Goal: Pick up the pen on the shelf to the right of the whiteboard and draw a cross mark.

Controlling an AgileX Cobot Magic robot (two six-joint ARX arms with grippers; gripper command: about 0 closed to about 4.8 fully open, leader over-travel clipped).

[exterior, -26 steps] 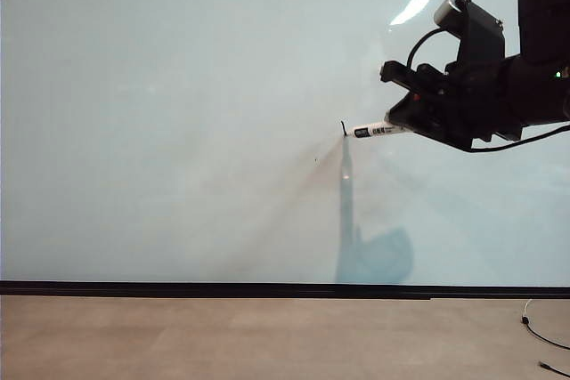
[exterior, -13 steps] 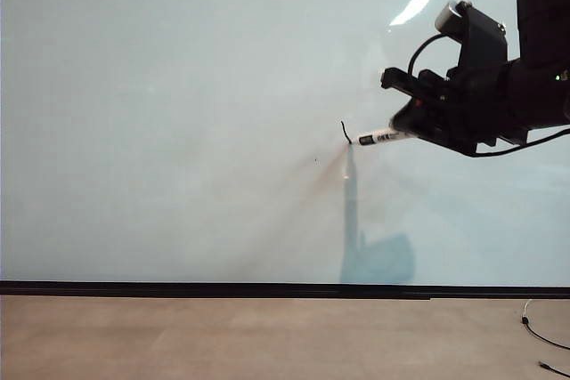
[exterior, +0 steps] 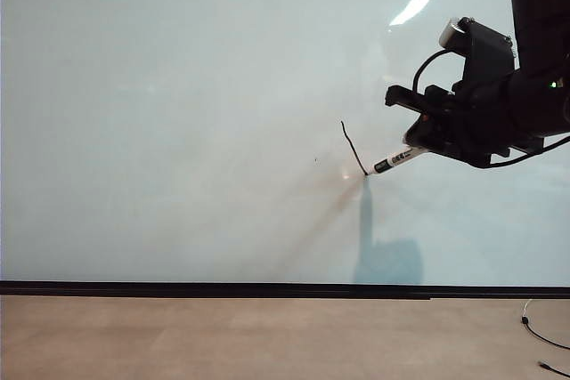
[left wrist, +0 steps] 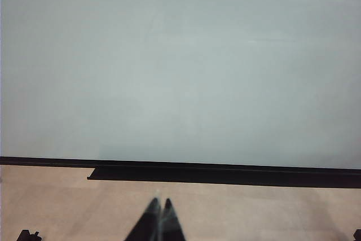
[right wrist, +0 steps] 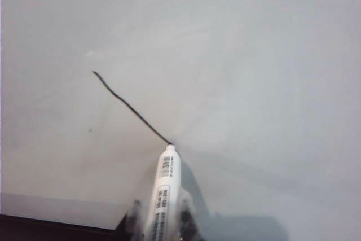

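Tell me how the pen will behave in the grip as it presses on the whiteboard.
The pen looks stiff: its barrel stays straight from the right gripper to the whiteboard. The smooth white barrel may slip or pivot, held only near its rear. It is probably light, being slim. The left gripper hangs idle.

Pen [exterior: 394, 161] tip on whiteboard [exterior: 178, 86], at stroke's [exterior: 353, 148] lower end.

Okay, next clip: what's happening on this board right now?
The right end effector is shut on the pen, whose tip is pressed to the whiteboard. One black stroke of the cross mark is drawn, slanting down to the tip; no second stroke is there yet. The left end effector is shut and holds nothing, low in front of the board's bottom edge.
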